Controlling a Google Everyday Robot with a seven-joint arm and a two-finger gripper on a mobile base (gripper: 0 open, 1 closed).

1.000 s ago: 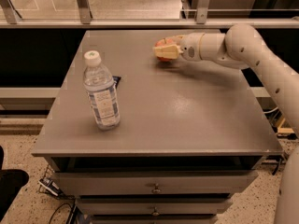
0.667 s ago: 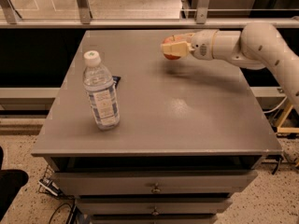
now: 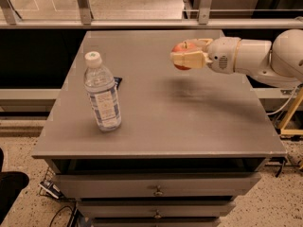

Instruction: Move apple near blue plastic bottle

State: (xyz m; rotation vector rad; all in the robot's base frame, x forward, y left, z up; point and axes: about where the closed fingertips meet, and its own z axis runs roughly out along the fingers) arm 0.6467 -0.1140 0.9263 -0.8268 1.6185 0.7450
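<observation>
The apple (image 3: 180,48), red with a yellowish patch, is held between the cream fingers of my gripper (image 3: 187,55), lifted above the right rear part of the grey table (image 3: 189,122). The gripper is shut on it, and the white arm reaches in from the right. Most of the apple is covered by the fingers. The blue plastic bottle (image 3: 102,94), clear with a white cap and a blue-and-white label, stands upright on the left side of the table, well to the left of the apple.
A small dark object (image 3: 117,82) lies on the table just behind the bottle. The table has drawers (image 3: 156,187) below its front edge. A metal railing (image 3: 142,22) runs behind the table.
My gripper has lifted the apple off the table and carried it a little higher and toward the front. The bottle has not moved.
</observation>
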